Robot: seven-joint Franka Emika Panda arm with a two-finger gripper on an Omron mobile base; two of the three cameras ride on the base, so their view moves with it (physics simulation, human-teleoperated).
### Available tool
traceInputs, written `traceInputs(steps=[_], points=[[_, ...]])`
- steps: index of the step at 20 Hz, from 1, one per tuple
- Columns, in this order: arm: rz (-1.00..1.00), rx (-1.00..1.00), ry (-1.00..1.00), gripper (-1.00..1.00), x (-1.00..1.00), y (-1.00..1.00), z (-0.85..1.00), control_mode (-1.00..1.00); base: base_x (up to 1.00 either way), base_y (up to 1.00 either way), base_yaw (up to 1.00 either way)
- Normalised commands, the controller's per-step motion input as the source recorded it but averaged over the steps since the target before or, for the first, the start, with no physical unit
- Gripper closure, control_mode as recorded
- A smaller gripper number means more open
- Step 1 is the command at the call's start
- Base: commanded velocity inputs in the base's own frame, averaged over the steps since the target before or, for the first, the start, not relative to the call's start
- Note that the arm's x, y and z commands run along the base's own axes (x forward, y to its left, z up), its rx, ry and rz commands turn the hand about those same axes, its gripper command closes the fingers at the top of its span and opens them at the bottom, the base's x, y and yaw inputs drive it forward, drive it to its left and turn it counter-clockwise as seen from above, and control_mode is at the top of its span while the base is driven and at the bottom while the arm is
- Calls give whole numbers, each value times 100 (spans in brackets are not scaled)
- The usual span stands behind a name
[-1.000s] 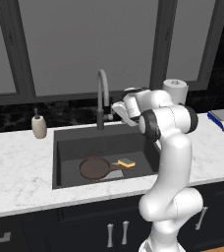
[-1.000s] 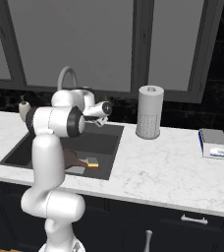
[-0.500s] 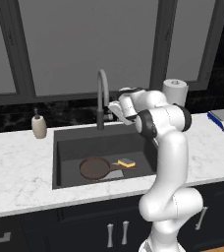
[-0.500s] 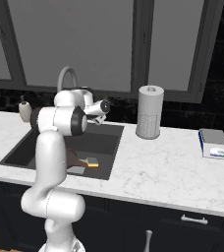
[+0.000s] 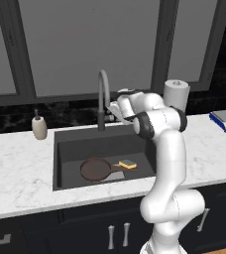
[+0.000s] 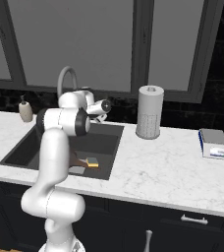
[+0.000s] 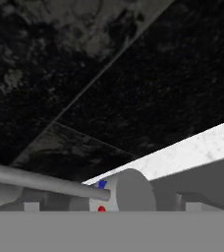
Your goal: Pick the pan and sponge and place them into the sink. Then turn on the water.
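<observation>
- You had the reddish-brown pan (image 5: 95, 169) lying flat in the dark sink (image 5: 65, 144), handle toward the sponge.
- Your yellow sponge (image 5: 127, 164) lay just beside that handle, on the sink floor.

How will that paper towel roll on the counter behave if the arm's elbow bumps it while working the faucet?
The paper towel roll stands upright, tall for its footprint, so a nudge near its top would probably tip it. It looks light, so even a soft bump may slide it across the smooth marble counter. Once down, being round, it would likely roll, perhaps toward the sink.
</observation>
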Motion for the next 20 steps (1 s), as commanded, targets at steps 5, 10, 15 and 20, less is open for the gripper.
traceInputs(steps=[5, 10, 15, 20], points=[[0, 0, 0, -100, 22, 0, -22, -100, 0, 0, 0], [0, 0, 0, -100, 13, 2, -12, -100, 0, 0, 0], [0, 0, 0, 100, 1, 0, -1, -100, 0, 0, 0], [0, 0, 0, 100, 0, 0, 0, -100, 0, 0, 0]])
